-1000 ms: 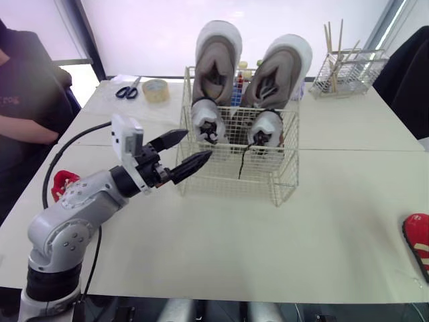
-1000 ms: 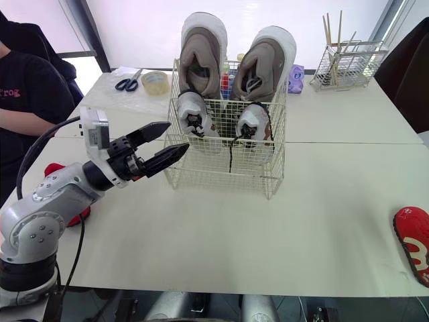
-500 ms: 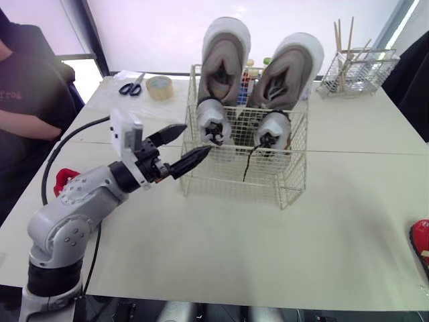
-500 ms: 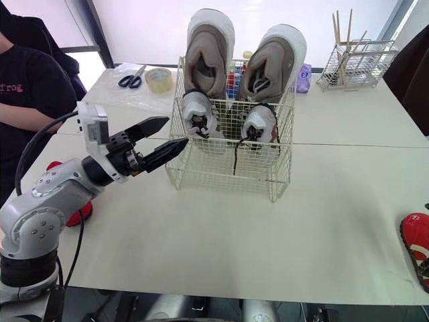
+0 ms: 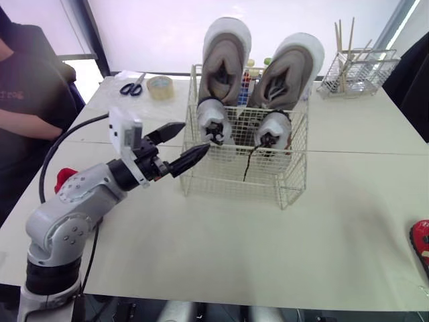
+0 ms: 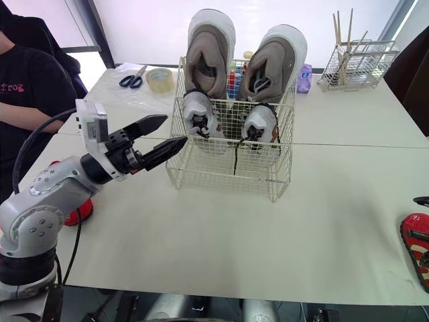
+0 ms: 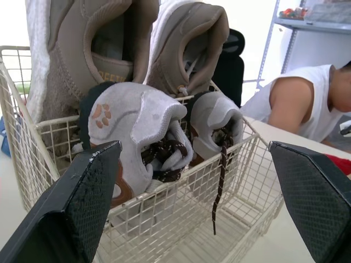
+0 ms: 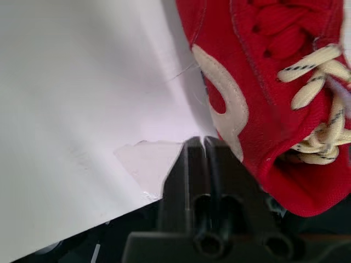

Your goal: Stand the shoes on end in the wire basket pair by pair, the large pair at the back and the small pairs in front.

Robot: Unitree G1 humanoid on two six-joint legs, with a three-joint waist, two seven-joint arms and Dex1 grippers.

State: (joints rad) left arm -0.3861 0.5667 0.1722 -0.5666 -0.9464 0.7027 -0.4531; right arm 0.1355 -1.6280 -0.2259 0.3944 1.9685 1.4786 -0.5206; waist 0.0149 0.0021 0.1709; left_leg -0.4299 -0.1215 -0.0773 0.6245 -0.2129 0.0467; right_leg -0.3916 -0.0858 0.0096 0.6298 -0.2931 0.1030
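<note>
The wire basket (image 5: pixel 234 181) stands mid-table. Two large tan shoes (image 5: pixel 224 57) stand on end at its back. Two small grey shoes (image 5: pixel 213 124) stand in front of them, one trailing a dark lace. My left gripper (image 5: pixel 196 137) is open and holds nothing, its fingers just left of the basket's wall. One red shoe (image 6: pixel 415 238) lies at the table's right edge. My right gripper (image 8: pixel 198 143) is shut with nothing in it, low beside that red shoe (image 8: pixel 263 82) at the table's rim. Another red shoe (image 5: pixel 64 180) lies behind my left arm.
Scissors (image 5: pixel 131 87) and a tape roll (image 5: pixel 159 87) lie at the back left. A small wire rack with sticks (image 5: pixel 352 67) stands at the back right. A person (image 5: pixel 27 87) sits at the table's left side, and another person (image 7: pixel 307 104) is beyond the basket.
The camera shifted a little early on. A black fingertip has come into view above the red shoe at the right edge. My left gripper has stayed open beside the basket.
</note>
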